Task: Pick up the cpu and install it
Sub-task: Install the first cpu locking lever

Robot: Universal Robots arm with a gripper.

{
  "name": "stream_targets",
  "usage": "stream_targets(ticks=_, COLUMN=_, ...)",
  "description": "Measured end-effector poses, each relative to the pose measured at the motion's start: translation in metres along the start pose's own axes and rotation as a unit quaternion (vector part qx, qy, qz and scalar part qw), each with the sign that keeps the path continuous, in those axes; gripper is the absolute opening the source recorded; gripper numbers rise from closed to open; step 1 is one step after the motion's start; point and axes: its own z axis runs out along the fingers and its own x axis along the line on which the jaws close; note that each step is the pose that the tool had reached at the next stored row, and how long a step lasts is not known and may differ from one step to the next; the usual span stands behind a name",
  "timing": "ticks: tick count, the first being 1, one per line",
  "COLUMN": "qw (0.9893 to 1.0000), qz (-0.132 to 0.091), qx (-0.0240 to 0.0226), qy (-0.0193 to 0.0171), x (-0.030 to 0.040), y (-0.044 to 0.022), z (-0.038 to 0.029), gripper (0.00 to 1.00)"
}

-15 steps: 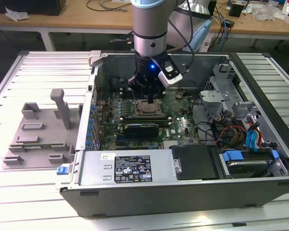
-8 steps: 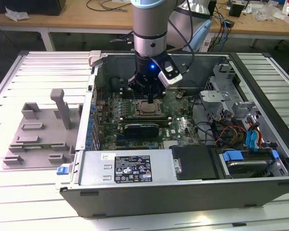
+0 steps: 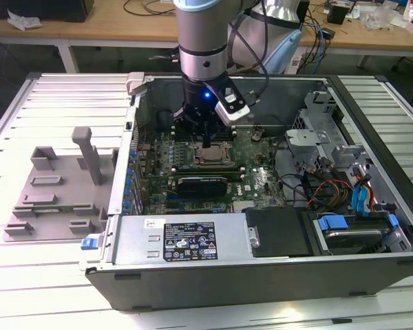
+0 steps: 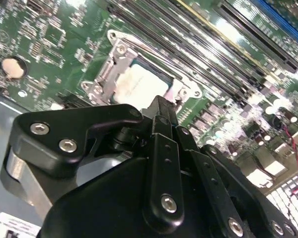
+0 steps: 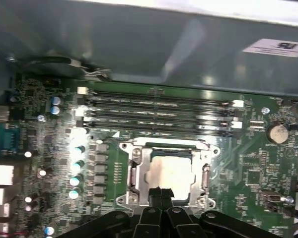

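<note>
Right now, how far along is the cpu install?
Done: the cpu lies inside the socket frame on the board. In hand: nothing; the gripper is shut, its tips over the cpu's near edge. Left: I cannot tell whether the cpu is fully seated.

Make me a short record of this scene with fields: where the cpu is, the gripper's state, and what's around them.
cpu: lying flat in the socket frame, silver top showing
gripper: at one edge of the cpu, fingertips together, holding nothing; contact cannot be told
socket frame: metal bracket around the cpu, on the motherboard
case: open on top
grey tray: outside the case, on the exterior view's left
</note>
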Motion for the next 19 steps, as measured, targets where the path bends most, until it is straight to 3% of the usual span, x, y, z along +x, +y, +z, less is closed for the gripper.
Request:
stream_targets(ticks=5, qw=1.0000, qz=0.000, qx=0.0000, qy=0.0000, x=0.0273, y=0.0017, z=-0.0023, gripper=0.11)
stream_targets(ticks=7, qw=1.0000, qz=0.000, qx=0.0000, qy=0.0000, x=0.0316, y=0.0020, z=-0.0026, gripper=0.11)
stream_targets(ticks=15, qw=1.0000, qz=0.000, qx=0.0001, qy=0.0001, x=0.0326, y=0.0022, z=-0.0060, gripper=0.11)
stream_targets(ticks=19, qw=1.0000, qz=0.000, qx=0.0000, qy=0.0000, x=0.0312, y=0.0023, z=-0.0227, gripper=0.11)
